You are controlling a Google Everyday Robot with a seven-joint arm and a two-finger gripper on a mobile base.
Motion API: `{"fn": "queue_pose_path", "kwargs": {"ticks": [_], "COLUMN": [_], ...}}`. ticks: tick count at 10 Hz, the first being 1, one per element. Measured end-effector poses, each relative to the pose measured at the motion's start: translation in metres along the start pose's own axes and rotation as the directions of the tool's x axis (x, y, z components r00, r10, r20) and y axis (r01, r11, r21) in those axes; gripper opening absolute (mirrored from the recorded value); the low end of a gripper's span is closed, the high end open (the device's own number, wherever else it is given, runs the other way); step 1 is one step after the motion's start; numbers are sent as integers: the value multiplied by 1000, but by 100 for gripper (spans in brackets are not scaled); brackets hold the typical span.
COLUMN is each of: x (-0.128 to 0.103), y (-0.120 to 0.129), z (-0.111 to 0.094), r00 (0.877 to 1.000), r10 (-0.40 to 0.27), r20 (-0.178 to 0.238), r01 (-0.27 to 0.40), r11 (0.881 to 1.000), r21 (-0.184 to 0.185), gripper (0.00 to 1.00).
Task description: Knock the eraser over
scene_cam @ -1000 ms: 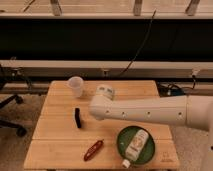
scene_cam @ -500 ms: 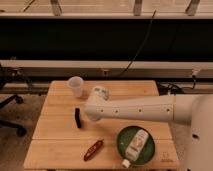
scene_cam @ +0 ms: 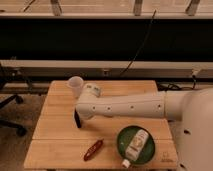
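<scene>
My gripper [scene_cam: 82, 111] sits low over the left half of the wooden table [scene_cam: 55, 150], at the end of my arm reaching in from the right — whether it is parted or closed I cannot tell, the wrist housing hides it. The eraser [scene_cam: 77, 120] is right at its lower left, a thin black slab that looks upright or slightly tilted, long axis running mostly up and down; its top edge meets or disappears behind the wrist, so touching or just short of touching I cannot say. I judge the move ahead as a short sideways push leftward and a little toward the table's near edge. Open wood lies on that far side of the eraser, room for it to fall flat. Behind my gripper stands the clear plastic cup [scene_cam: 75, 86], apart from the push line. The red tool [scene_cam: 93, 149] lies below and right of my gripper, near; the green plate [scene_cam: 121, 139] with a bottle [scene_cam: 136, 146] farther right.
</scene>
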Motion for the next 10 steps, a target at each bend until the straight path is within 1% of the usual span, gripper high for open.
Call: {"fn": "queue_pose_path", "kwargs": {"ticks": [2,3,7,8,9,10], "x": [-21,-24,-44,-50,-53,-54], "y": [-14,-16,-32,-36,-40,-39], "z": [4,5,13,13,13,13], "r00": [999,998,993,991,986,984], "r10": [-39,-45,-86,-94,-94,-92], "r20": [26,31,81,99,137,152], "r01": [39,45,84,91,90,87], "r11": [999,999,996,995,995,996], "r21": [6,8,31,34,36,36], "gripper": [0,0,0,4,8,7]}}
